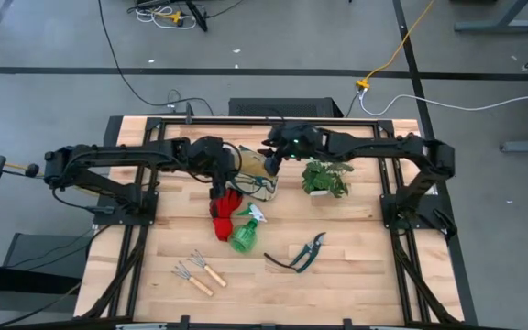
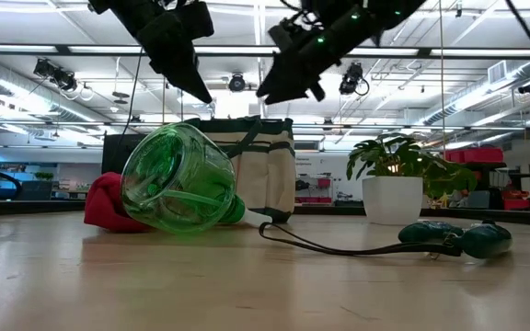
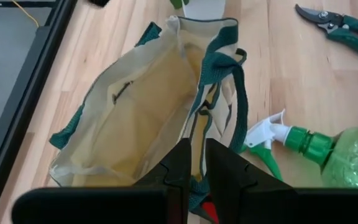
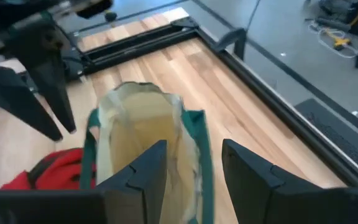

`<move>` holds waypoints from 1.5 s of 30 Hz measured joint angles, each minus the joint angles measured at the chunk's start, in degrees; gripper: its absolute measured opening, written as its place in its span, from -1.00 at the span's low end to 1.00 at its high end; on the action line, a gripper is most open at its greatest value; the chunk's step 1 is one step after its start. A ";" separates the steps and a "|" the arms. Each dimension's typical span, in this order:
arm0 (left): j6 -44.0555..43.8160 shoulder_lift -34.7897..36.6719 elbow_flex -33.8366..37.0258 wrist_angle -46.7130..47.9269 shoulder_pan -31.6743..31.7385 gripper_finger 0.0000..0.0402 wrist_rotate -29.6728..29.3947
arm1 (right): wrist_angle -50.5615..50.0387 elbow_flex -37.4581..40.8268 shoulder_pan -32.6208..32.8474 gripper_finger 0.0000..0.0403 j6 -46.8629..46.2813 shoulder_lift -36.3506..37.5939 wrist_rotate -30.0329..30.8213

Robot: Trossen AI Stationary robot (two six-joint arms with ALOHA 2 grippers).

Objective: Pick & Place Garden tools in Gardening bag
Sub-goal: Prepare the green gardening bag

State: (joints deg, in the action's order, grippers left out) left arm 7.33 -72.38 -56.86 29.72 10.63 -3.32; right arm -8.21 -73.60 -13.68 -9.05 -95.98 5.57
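Observation:
The cream gardening bag with dark green trim stands on the table, its mouth open upward. My left gripper hovers over the bag's near-left rim, its fingers only a narrow gap apart and holding nothing. My right gripper is partly open above the bag's mouth and is empty. In the low view both grippers hang clear above the bag. The red gloves, the green spray bottle on its side, the green-handled shears and two wooden-handled rakes lie on the table.
A leafy potted plant in a white pot stands just right of the bag. The spray bottle's white nozzle points toward the bag. The arms' black frames run along the table's left and right sides. Bare wood lies along the near edge.

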 joint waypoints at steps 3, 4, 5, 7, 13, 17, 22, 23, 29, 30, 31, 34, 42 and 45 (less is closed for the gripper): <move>-0.03 0.00 0.00 0.85 0.09 -0.72 -0.03 | -4.00 -5.38 -0.01 -0.23 1.42 -3.73 -0.10; -0.04 0.00 0.00 1.24 0.09 -0.72 -0.04 | -5.15 -7.03 -0.01 -0.23 1.78 -4.98 -0.27; -0.05 0.00 0.00 1.57 0.09 -0.72 -0.05 | -6.25 -8.48 -0.01 -0.23 2.09 -5.94 -0.71; -0.06 0.00 0.00 2.16 0.09 -0.72 -0.03 | -8.69 -10.86 -0.01 -0.23 2.36 -7.64 -0.67; -0.07 0.00 0.00 2.04 0.09 -0.72 -0.03 | -13.06 -13.82 -0.53 -0.23 2.22 -10.54 -0.88; -0.15 0.00 0.00 2.08 0.09 -0.72 -0.03 | -15.07 -13.86 -0.91 -0.23 2.07 -10.54 -2.37; -0.17 0.00 0.00 1.90 0.09 -0.72 -0.03 | -16.35 -13.86 -1.27 -0.23 1.31 -10.52 -2.08; -0.17 0.00 0.00 1.90 0.09 -0.72 -0.03 | -16.39 -13.86 -1.25 -0.23 1.09 -10.54 -2.29; -0.15 -0.59 0.02 1.60 0.48 -0.72 -0.05 | -16.61 -13.86 -1.30 -0.23 1.11 -10.91 -2.60; -0.15 -0.92 -0.02 1.34 0.52 -0.72 -0.06 | -16.59 -13.86 -1.32 -0.23 1.11 -10.91 -2.58; -0.15 -1.19 -0.02 1.36 0.54 -0.72 -0.18 | -16.67 -13.86 -1.32 -0.23 1.14 -10.91 -2.58; 0.11 -1.82 0.02 1.02 0.50 -0.72 -0.67 | -16.80 -13.86 -1.32 -0.23 1.15 -10.91 -2.60; 0.84 -3.39 0.02 0.45 0.41 -0.72 0.22 | -17.52 -13.86 -1.32 -0.23 1.11 -10.91 -2.58; 0.85 -3.39 0.02 0.82 0.44 -0.72 0.57 | -17.57 -13.86 -1.32 -0.23 1.09 -10.91 -2.52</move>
State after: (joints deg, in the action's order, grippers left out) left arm 8.19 -75.77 -56.84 30.53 11.07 -2.76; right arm -25.78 -87.46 -15.00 -7.96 -106.89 3.05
